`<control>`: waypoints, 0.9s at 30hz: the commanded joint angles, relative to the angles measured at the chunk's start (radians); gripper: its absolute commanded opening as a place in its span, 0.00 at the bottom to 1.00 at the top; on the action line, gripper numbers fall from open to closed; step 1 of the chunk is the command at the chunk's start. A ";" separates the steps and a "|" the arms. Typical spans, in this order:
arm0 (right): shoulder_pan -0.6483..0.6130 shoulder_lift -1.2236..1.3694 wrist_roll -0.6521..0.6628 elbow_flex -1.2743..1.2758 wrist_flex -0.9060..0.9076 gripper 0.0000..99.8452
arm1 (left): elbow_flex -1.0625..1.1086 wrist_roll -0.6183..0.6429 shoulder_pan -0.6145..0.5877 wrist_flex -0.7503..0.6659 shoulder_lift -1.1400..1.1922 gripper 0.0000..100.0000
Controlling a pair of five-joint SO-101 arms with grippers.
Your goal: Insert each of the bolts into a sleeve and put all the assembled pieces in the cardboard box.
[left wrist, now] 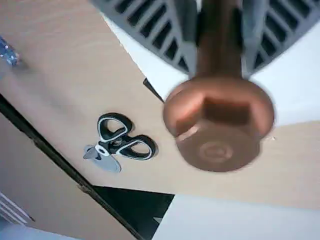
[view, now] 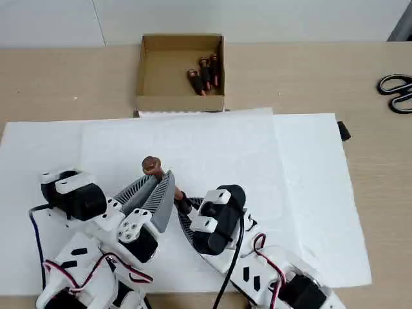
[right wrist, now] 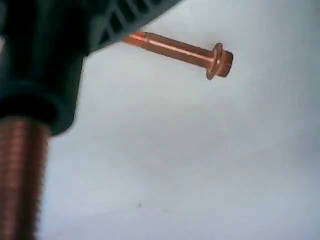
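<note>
My left gripper, with grey slatted fingers, is shut on a copper bolt and holds it above the white sheet with its flanged hex head sticking out past the tips. Another bolt shows across from my right wrist. My right gripper sits close beside it and is shut on a black sleeve, from which a threaded copper shank protrudes. The cardboard box stands at the back of the table with several assembled pieces in its right part.
A white paper sheet covers the table's middle and front. Black scissors lie at the far right edge, also scissors from the left wrist. A small black object rests just off the sheet's right side.
</note>
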 commanded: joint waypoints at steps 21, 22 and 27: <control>0.001 -0.008 0.011 -0.051 -0.022 0.00 | 0.031 -0.084 0.005 0.002 -0.006 0.01; 0.001 -0.008 0.011 -0.051 -0.022 0.00 | 0.031 -0.084 0.005 0.002 -0.006 0.01; 0.001 -0.008 0.011 -0.051 -0.022 0.00 | 0.030 -0.084 0.006 0.055 -0.006 0.01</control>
